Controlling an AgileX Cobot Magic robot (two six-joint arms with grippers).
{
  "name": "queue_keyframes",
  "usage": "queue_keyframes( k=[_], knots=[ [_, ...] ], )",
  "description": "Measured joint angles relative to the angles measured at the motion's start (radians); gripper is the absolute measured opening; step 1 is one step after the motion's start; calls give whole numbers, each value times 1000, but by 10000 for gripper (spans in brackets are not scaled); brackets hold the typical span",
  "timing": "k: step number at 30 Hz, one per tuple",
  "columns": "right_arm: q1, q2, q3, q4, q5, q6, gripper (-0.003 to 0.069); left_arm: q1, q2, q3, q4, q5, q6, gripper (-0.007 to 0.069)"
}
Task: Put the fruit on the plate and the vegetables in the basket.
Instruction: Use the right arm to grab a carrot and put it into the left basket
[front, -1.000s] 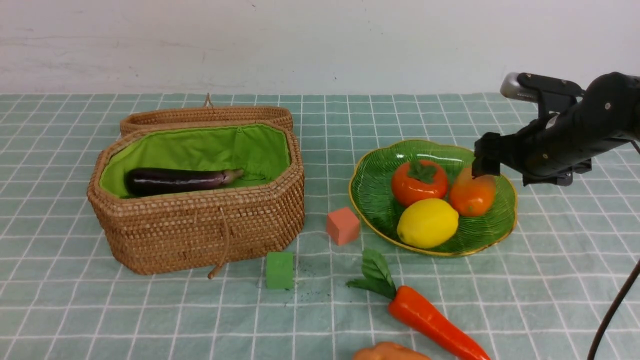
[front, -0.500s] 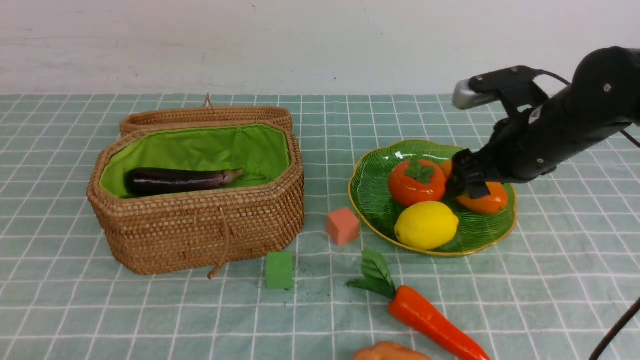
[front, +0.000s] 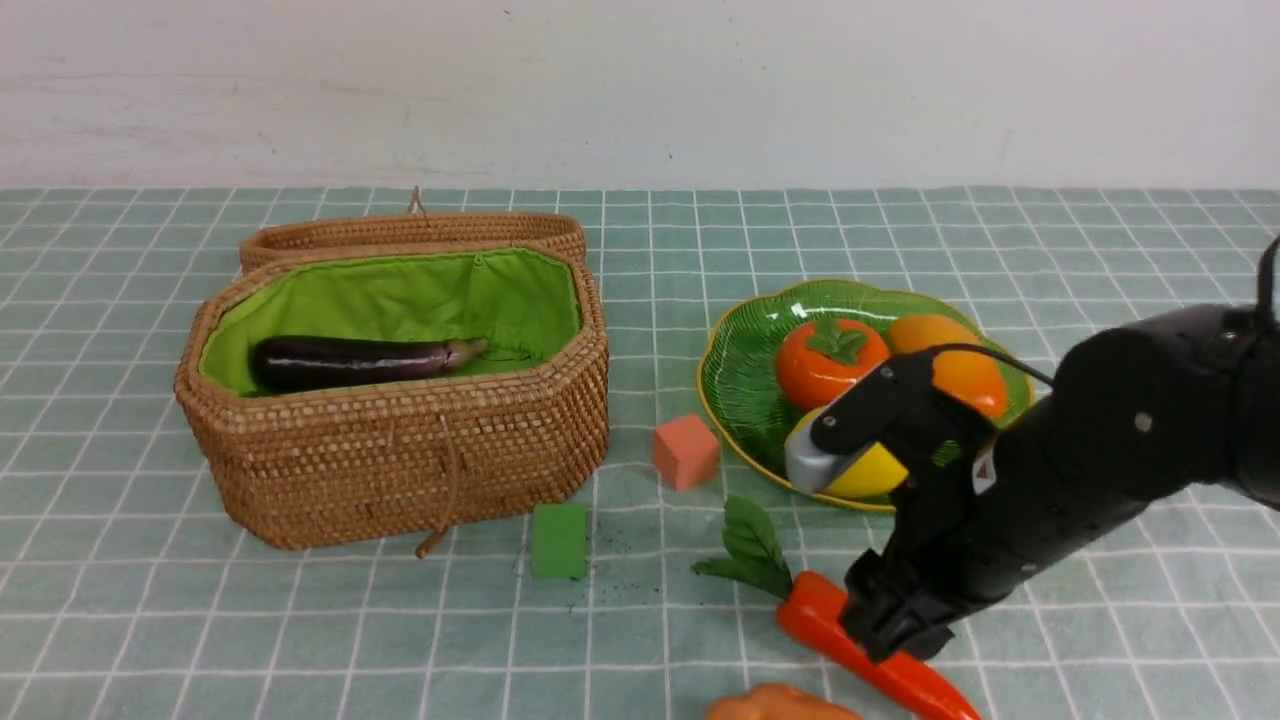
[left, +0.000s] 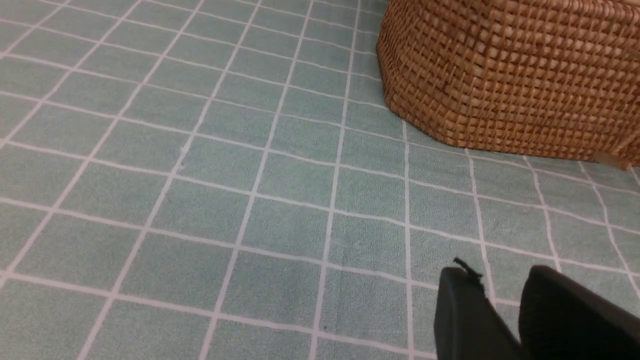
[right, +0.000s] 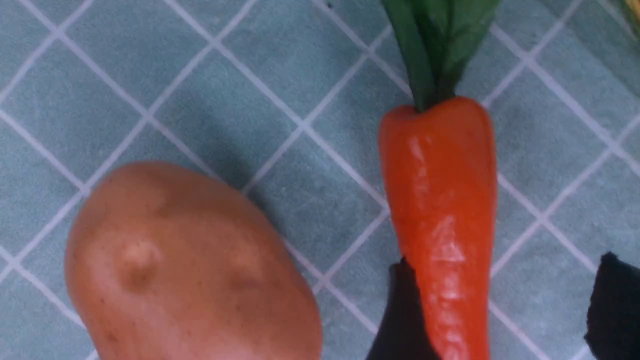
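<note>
Stock on the worktop (front: 150, 620), a green checked cloth, as I read it from my screens:

1. Basket (front: 400, 470): woven wicker with green lining, on the left. Its lid (front: 410, 232) is folded back behind it.
2. Eggplant (front: 350, 360): dark purple, lying lengthwise inside the basket.
3. Plate (front: 740, 390): green glass with a gold rim, right of the basket and well apart from it.
4. Fruit on the plate: a round orange-red fruit (front: 825, 365) with a green top, and a mango (front: 955, 365) just beside it. A lemon (front: 872, 470) sits at the near edge, partly hidden behind the right arm.
5. Salmon cube (front: 685, 452): on the cloth just left of the plate.
6. Green cube (front: 559, 540): on the cloth near the basket's front corner.
7. Carrot (front: 812, 612): on the cloth in front of the plate, with its leaves toward the plate.
8. Potato (front: 775, 705): at the near edge of the front view, beside the carrot and not touching it.
9. Right gripper (right: 502, 280): low over the carrot's body. I see its jaws spread with the carrot between them, one against the carrot's side and the other clear of it.
10. Left gripper (left: 500, 285): over bare cloth near the basket's wall. Its jaws stand close together with a thin strip of cloth showing between them, and nothing in them.
</note>
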Motion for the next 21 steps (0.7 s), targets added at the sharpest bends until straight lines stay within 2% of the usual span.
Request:
queue_keyframes(
  k=[8, 11, 12, 13, 17, 21],
  knots=[
    [5, 139, 0, 0, -66, 0, 473, 0, 0, 0, 0, 0, 0, 173],
    [5, 158, 0, 0, -66, 0, 433, 0, 0, 0, 0, 0, 0, 173],
    [6, 157, -6, 0, -47, -8, 350, 0, 0, 0, 0, 0, 0, 173],
    [6, 151, -12, -1, -33, -14, 329, 0, 0, 0, 0, 0, 0, 173],
    [6, 106, -71, -3, 36, -42, 329, 0, 0, 0, 0, 0, 0, 173],
    [6, 37, -217, 27, 101, -58, 329, 0, 0, 0, 0, 0, 0, 175]
  ],
)
